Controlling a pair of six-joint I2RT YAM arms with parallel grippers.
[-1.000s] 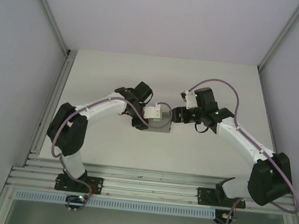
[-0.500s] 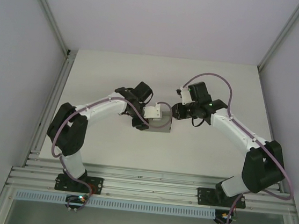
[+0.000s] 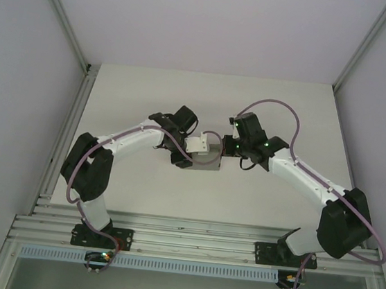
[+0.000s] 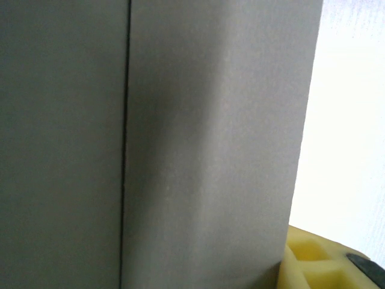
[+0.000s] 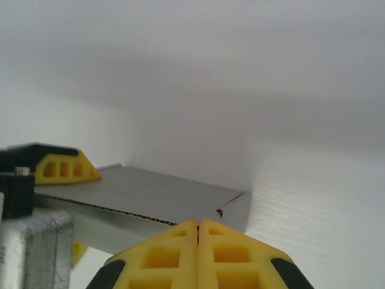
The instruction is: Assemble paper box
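Observation:
The paper box [image 3: 206, 160] is a small grey card box at the table's middle. My left gripper [image 3: 190, 152] is shut on its left side. In the left wrist view the grey card [image 4: 210, 150] lies close up, with one yellow finger pad [image 4: 310, 265] showing at its lower right edge. The right wrist view shows the box's flat top panel [image 5: 156, 195] with a left-gripper finger [image 5: 60, 167] resting on it. My right gripper [image 5: 198, 232] is shut with nothing between its pads, its tips level with the box's near corner. From above, the right gripper [image 3: 226, 147] sits at the box's right side.
The white table [image 3: 266, 111] stretches behind and to both sides of the box. Aluminium rails run along the near edge [image 3: 183, 230] and the left side [image 3: 69, 130]. Pale walls close in the back and sides.
My right gripper has shut and swung left toward the box's right side. The left arm and the box have stayed in place.

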